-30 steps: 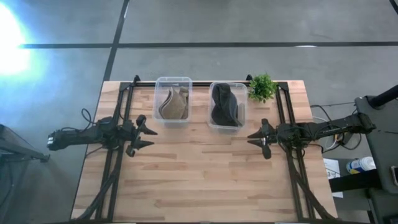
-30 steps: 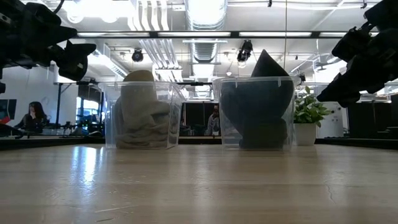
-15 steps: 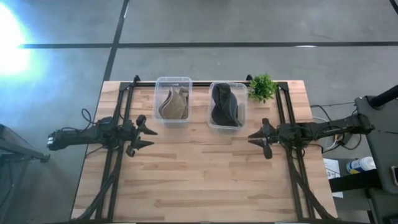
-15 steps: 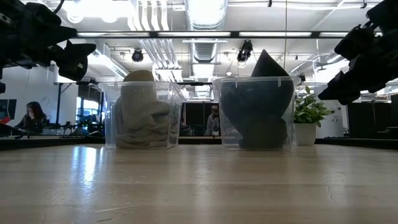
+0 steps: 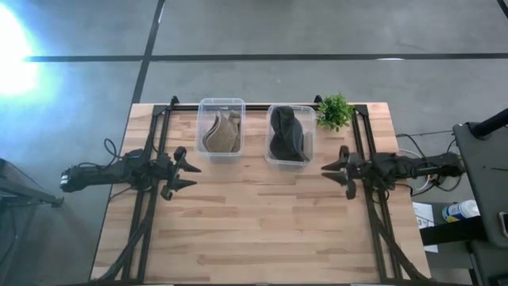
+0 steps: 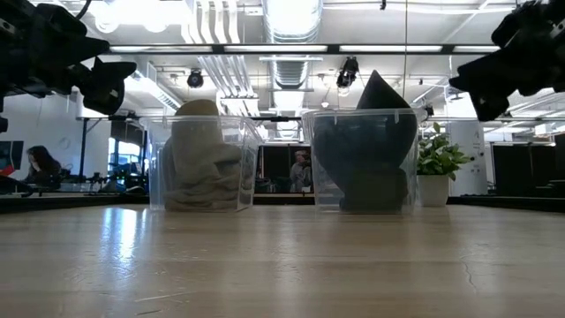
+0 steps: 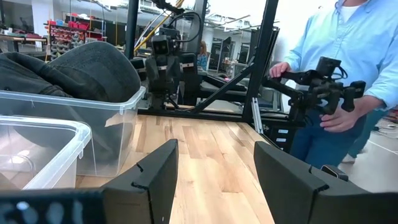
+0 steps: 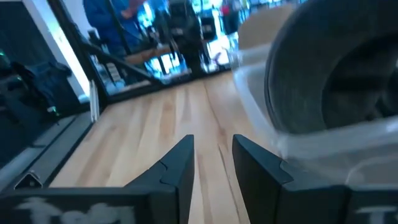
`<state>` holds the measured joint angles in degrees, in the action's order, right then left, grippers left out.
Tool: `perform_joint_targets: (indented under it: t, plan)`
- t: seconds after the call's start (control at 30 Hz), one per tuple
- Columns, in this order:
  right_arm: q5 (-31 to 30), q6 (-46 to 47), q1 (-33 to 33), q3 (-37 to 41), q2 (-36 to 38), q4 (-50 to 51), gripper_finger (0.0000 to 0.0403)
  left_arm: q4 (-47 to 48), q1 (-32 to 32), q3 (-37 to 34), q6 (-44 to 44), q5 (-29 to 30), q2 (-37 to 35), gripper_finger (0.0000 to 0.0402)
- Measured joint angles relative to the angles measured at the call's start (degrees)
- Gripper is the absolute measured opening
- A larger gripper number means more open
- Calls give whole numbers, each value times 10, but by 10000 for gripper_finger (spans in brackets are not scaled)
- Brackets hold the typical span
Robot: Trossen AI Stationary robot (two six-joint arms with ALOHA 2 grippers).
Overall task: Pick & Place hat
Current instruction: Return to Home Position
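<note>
The left bin, a clear one at the far side of the table, holds the brown caps. In the low view they fill it as a pale heap that rises a little above its rim. Just to the right of the left bin, with a narrow gap between them, stands the right bin. The dark caps lie in it, and one peak stands above the rim. Further right from the left bin, a small plant sits at the far edge.

The left gripper hangs above the wood near the left bin, to its left and a little toward the front, and it points to the middle. Its fingers are wide apart and nothing is between them.

The right gripper hangs well apart from the left bin, past the right bin, and it points back toward it. Its fingers stand apart with a smaller gap and hold nothing.

In the low view both grippers are higher than the left bin's rim.

Beyond the right gripper, seen from the left wrist, a person in a light blue shirt stands with both hands on a dark device.
</note>
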<state>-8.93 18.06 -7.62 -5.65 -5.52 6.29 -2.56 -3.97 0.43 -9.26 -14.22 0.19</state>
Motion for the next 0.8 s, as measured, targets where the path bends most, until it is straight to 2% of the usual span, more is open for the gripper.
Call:
perform_joint_targets:
  t: [0.17, 0.3, 0.57, 0.8]
  plan:
    - [0, -54, 0, 27, 55, -23, 99, 0, 0, 0, 0, 0, 0, 204]
    - [3, -78, 0, 52, 53, -83, 94, -1, 0, 0, 0, 0, 1, 204]
    - [4, -167, 0, 52, 55, -83, 98, -3, 0, 0, 0, 0, 4, 204]
    - [4, -207, 0, 52, 55, -83, 100, -3, 0, 0, 0, 0, 7, 204]
